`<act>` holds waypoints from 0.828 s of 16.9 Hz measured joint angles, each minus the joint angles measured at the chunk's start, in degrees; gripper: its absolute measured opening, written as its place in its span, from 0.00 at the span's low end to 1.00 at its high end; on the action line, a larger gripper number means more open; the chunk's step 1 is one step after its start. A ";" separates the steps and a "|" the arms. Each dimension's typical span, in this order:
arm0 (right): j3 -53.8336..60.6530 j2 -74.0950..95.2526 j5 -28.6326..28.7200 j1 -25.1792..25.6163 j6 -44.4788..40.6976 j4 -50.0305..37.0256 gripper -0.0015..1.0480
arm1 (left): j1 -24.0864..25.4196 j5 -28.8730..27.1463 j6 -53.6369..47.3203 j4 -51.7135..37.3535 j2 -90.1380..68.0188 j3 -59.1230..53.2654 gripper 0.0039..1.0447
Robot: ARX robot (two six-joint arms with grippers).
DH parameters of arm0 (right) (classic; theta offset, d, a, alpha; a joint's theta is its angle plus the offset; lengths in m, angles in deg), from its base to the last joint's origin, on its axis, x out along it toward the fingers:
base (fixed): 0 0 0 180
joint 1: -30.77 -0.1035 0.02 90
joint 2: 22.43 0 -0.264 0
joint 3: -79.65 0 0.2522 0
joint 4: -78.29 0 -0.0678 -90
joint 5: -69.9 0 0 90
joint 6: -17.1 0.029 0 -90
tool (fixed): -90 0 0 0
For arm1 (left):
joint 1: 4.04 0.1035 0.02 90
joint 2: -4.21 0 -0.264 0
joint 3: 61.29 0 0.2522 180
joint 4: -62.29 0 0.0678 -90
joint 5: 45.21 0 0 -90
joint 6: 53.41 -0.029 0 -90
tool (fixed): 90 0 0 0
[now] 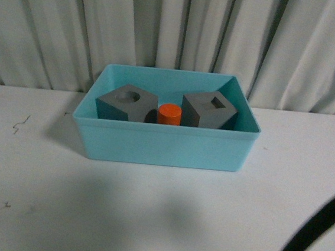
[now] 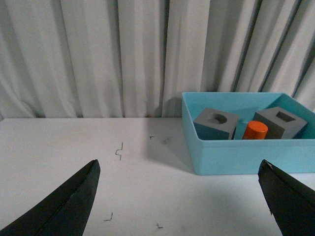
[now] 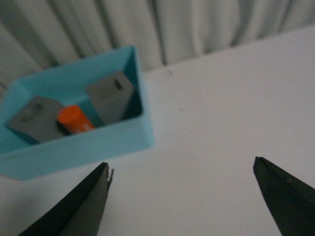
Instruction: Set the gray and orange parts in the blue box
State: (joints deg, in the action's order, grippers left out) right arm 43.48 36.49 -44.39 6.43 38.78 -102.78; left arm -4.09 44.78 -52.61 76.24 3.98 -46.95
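All 3 parts inside the blue box point(image 1: 164, 146): round-recess gray cube point(image 1: 127, 102) and square-recess gray cube point(image 1: 209, 110) flanking the orange cylinder point(image 1: 170, 114). Left gripper point(image 2: 179, 196) and right gripper point(image 3: 182, 196) spread wide, empty, clear of the box. Looks finished, nothing left.

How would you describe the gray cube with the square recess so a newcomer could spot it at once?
Find the blue box on the white table. Inside stand two gray cubes flanking an orange cylinder. Yours is the cube on the right, with a square recess rather than a round one.
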 joint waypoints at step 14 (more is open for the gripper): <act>18.80 -22.49 15.21 15.58 -21.29 -17.77 0.02 | 0.00 0.00 0.00 0.02 0.00 0.00 0.94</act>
State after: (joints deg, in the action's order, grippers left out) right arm 62.27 14.00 -29.18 22.01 17.49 -120.55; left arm -4.09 44.78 -52.61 76.26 3.98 -46.95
